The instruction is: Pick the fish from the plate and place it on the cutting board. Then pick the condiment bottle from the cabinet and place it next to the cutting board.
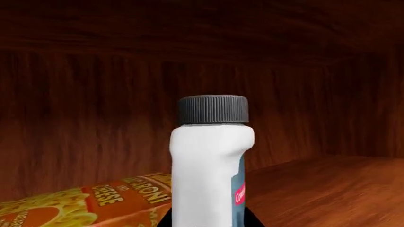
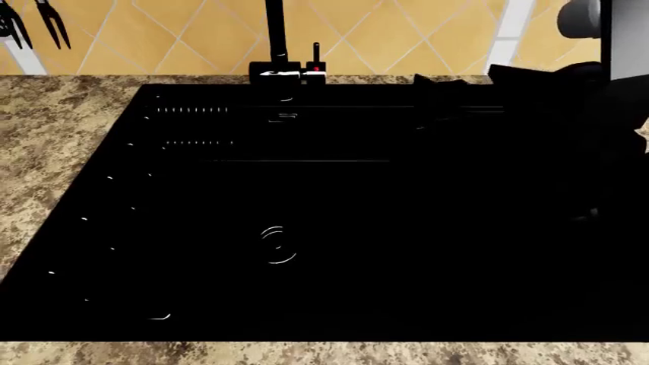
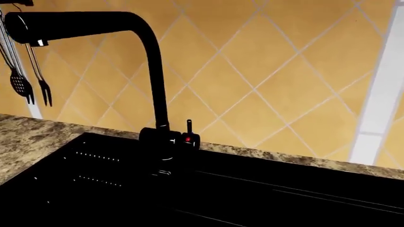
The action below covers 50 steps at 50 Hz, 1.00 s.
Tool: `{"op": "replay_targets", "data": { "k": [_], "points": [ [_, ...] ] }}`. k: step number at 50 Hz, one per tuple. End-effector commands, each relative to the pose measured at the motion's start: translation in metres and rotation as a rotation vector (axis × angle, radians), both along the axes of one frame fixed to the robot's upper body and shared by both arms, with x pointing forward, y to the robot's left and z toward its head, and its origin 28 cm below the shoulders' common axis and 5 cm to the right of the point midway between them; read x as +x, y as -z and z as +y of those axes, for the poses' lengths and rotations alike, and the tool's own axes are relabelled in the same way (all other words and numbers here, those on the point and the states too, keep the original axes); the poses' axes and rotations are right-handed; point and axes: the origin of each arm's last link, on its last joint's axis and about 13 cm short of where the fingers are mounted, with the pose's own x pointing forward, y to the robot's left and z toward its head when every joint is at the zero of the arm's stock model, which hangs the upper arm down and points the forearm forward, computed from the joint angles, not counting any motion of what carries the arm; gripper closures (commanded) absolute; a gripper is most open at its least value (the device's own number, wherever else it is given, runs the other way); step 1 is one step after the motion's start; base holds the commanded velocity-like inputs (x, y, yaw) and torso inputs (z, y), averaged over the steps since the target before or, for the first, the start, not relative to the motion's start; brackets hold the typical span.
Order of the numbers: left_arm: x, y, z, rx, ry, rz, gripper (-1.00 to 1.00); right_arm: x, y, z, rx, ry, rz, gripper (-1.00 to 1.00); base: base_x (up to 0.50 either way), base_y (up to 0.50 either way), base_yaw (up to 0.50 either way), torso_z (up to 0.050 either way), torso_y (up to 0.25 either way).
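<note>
One condiment bottle [image 1: 211, 165] fills the left wrist view, upright on the wooden shelf of the cabinet [image 1: 94, 94], its grey cap up top and a sliver of blue label with a red strip on one side. Just beside it lies one orange macaroni box [image 1: 94, 203], flat on the shelf. Dark gripper parts peek out either side of the bottle's base, but whether the left claw is clamped on it or merely around it, I cannot tell. Only this view shows the cabinet. The head view gives one black sink [image 2: 304, 228], one black tap [image 2: 276, 46] behind it, and speckled counter [image 2: 51, 137] around it. The right wrist view shows three hanging utensils [image 3: 28, 75] beyond the tap; the right claw's own state cannot be told.
</note>
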Motion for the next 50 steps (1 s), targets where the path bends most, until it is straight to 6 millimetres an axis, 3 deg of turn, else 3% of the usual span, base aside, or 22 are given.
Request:
{"op": "replay_targets", "data": {
  "k": [1, 17, 31, 43, 50],
  "points": [
    [0.012, 0.017, -0.020, 0.013, 0.161, 0.117, 1.00, -0.002, 0.000, 0.001, 0.006, -0.010, -0.010, -1.00, 0.00, 0.00, 0.00, 0.000, 0.250],
    [0.008, 0.011, -0.019, -0.018, 0.167, 0.084, 1.00, -0.003, 0.000, 0.001, 0.004, -0.012, -0.011, -1.00, 0.00, 0.00, 0.00, 0.000, 0.244],
    [0.004, 0.007, -0.017, -0.020, 0.181, 0.080, 1.00, -0.003, -0.002, 0.004, 0.039, -0.029, -0.014, -1.00, 0.00, 0.01, 0.00, 0.000, 0.001],
    [0.001, 0.004, -0.017, -0.029, 0.184, 0.074, 1.00, -0.001, -0.003, 0.006, 0.017, -0.031, -0.020, -1.00, 0.00, 0.50, 0.00, 0.000, 0.000],
    [-0.001, 0.002, -0.018, -0.031, 0.203, 0.069, 1.00, -0.003, -0.004, 0.005, 0.043, -0.022, -0.032, -1.00, 0.00, 0.03, 0.00, 0.000, 0.000]
  ]
}}
